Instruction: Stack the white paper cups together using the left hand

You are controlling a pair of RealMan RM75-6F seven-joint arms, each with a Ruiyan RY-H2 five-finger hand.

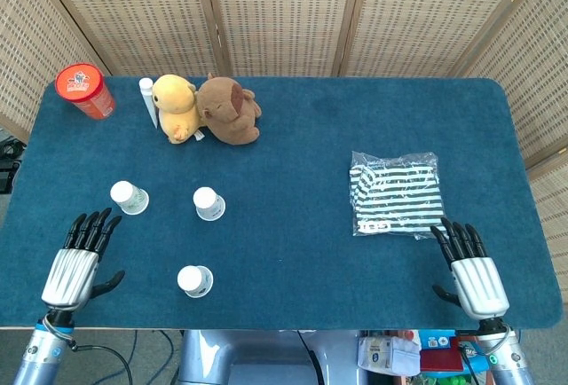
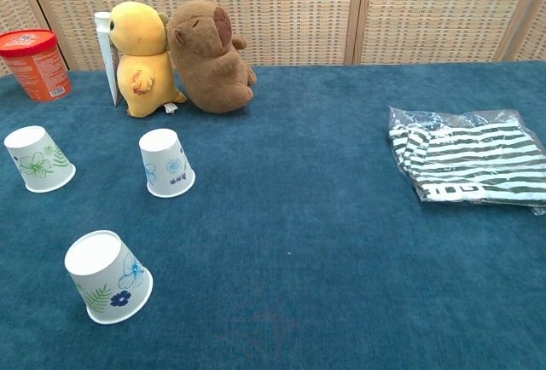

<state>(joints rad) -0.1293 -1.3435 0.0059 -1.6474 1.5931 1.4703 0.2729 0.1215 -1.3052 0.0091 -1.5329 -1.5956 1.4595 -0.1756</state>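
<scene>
White paper cups (image 2: pixel 166 163) conical, inverted; carpet-textured table (image 2: pixel 324 242).

Staged test room: woven folding screens (image 1: pixel 284 12) behind a blue-clothed table (image 1: pixel 293 119).

Head overhead — chest low, frontal
</scene>
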